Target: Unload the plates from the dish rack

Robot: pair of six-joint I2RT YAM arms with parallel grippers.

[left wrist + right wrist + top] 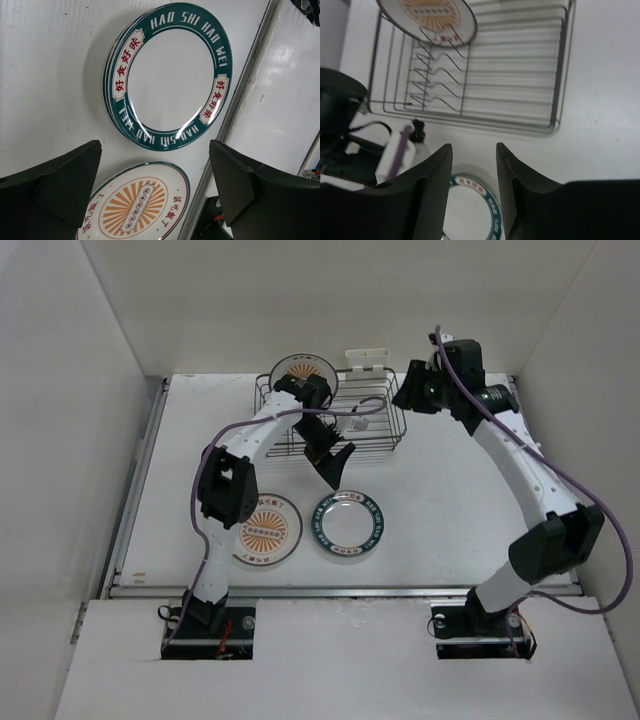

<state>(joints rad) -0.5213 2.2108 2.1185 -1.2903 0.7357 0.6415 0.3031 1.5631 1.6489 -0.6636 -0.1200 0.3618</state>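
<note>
- While the left tool hangs just above the teal-rimmed plate with its fingers spread wide and nothing between them, I judge the step in hand to be the end of a set-down. That plate lies flat on the counter, in front of the dish rack, and nothing grips it.
- From the left wrist, the left tool frames the teal-rimmed plate, whose left edge shows more than one rim. I take it to be the top of a small stack, but I cannot count the plates.
- The sunburst plate lies flat just beside it on the left, with a narrow gap between the two.
- The right tool hovers by the right end of the dish rack. From its own camera the right tool shows fingers partly apart and pinching nothing.
- One racked plate, with an orange sunburst centre, stands on edge in the divider slots at the rack's left end. In the right wrist view the other slots of the dish rack look bare beside the racked plate, so I judge the task nearly done.
- Next I expect to fetch that plate, and the left arm looks the nearer one.
  - It needs to rise clear of the stack and reach to the rack's far left end.
  - The fingers need to straddle the upper rim and close on it.
  - The plate should be lifted straight up out of the V slots before I carry it forward.
- My worry is the rim catching on a wire and dragging the rack along.
</note>
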